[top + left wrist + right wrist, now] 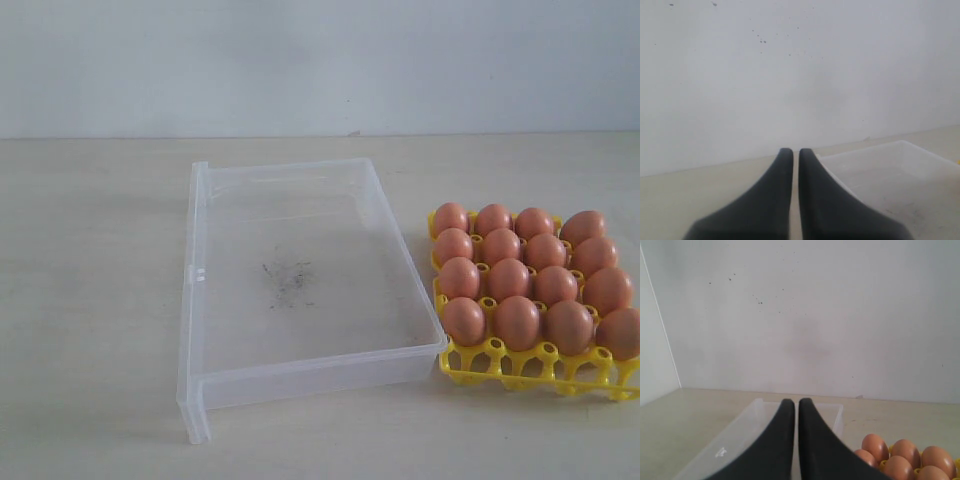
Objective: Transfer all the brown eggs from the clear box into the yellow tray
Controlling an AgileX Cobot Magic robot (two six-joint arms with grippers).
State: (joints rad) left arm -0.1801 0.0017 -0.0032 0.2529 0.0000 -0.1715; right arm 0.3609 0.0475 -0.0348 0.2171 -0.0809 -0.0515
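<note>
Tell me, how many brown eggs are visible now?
16 brown eggs, all in the yellow tray, four rows of four, beside the clear box, which holds none. None seems hidden.

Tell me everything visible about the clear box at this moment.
The clear box is a shallow rectangular container of transparent plastic with low walls and a lip along its left edge. It sits flat and open on the pale table, empty but for dark specks on its floor. Its near right corner sits against, or almost against, the yellow tray.
</note>
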